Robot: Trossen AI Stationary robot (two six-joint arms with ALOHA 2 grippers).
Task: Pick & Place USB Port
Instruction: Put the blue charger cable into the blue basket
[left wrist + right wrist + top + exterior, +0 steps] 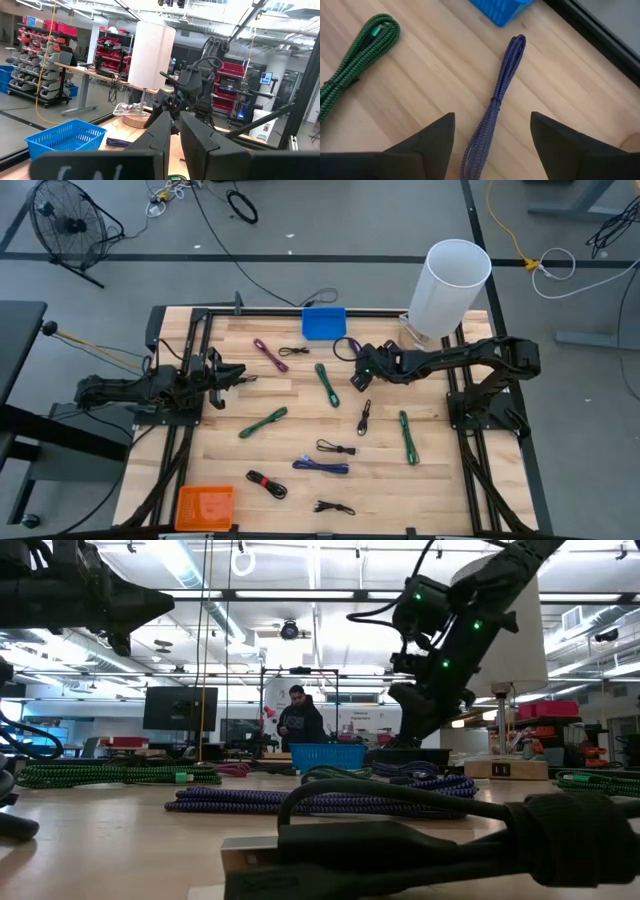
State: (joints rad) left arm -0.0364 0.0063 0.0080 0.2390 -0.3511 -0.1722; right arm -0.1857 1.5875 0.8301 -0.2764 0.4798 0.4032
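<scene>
Many bundled cables are scattered over the wooden table point(300, 405), apparently so each can be picked singly: green ones, purple ones and black ones, kept apart from one another. A blue basket point(323, 322) is set at the far edge of the table and an orange tray point(205, 507) at the near left corner; either may be meant as the place for sorted cables, though which one cannot be told. A tall white cylinder point(450, 288) is stood at the far right corner.

The right gripper point(492, 131) is held above the table near the blue basket, with its fingers spread wide. In the right wrist view, a purple cable point(495, 102) is framed between the two open fingers, lying lengthwise along the gap, with its far end just short of the basket. The wide opening and the centring over the bundle suggest that this purple cable is lined up for a grasp; nothing is held yet. A green cable point(357, 67) is left off to one side, outside the fingers.

The left gripper point(228, 377) is kept at the left side of the table, raised and level, looking across toward the other arm. Its fingers point(157, 137) are seen close together with only a narrow slot between, and nothing is carried in them; the arm seems parked so the working space is left free.
</scene>
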